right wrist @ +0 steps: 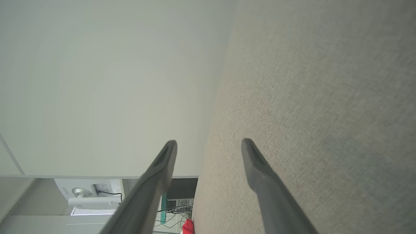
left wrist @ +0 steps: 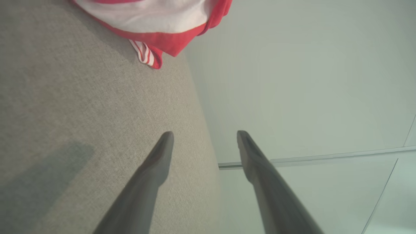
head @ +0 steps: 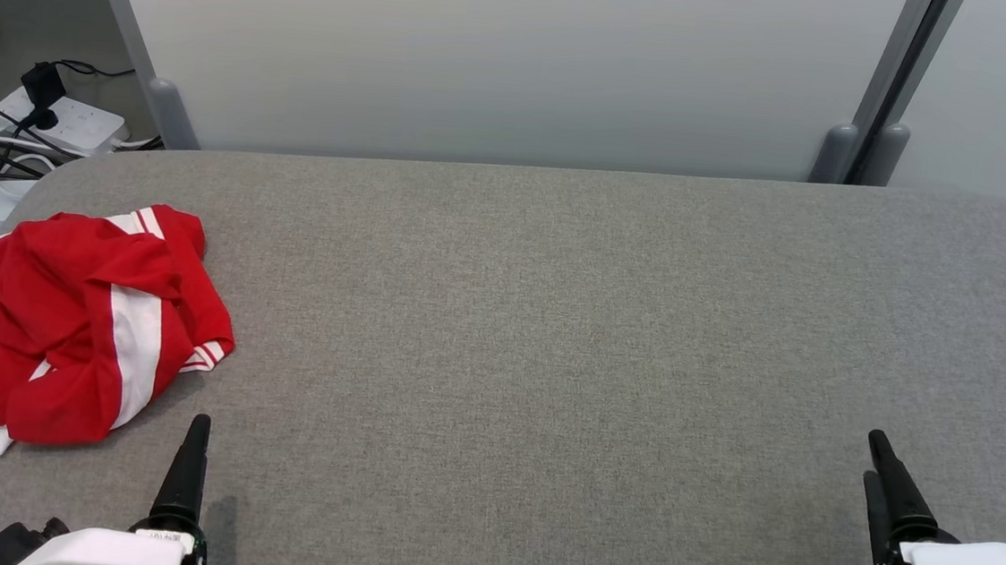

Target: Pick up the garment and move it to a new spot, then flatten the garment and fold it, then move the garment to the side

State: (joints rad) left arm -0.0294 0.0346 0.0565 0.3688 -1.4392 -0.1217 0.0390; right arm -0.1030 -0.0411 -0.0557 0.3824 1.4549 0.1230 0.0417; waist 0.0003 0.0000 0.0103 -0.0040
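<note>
One relation decides the pick: the garment (head: 87, 322) lies fwd and to the left of the left tool (left wrist: 205, 134), near but not touching. The right tool (right wrist: 209, 141) is well apart from it, at the opp. end of the surface (head: 554, 322). Left arm is far nearer, so in my judgement it's the one to reach first.

Garment: red w/ white bands, crumpled in a heap at the left end of the grey surface, close to that edge. Can't tell if it overhangs. No clean long axis; the lump runs roughly near-to-far, slightly slanted. A striped cuff (head: 208, 355) sticks out on the heap's right side, almost straight ahead of the left finger tip. In the left wrist view that cuff sits at the top, w/ bare surface btwn it and the fingers.

Left tool: jaws wide, holds nothing, touches no cloth; hangs low over the surface w/ its shadow beside it. Right tool: jaws wide too, empty, over bare surface at front right.

Judgement: task is at the very start, garment not yet lifted. Next move prob. needs the left tool to go fwd-left and down onto a raised fold. The cuff is the easy target, but gripping it alone may drag the heap rather than lift it. W/ the edge so close, a push could slide cloth off.
</note>
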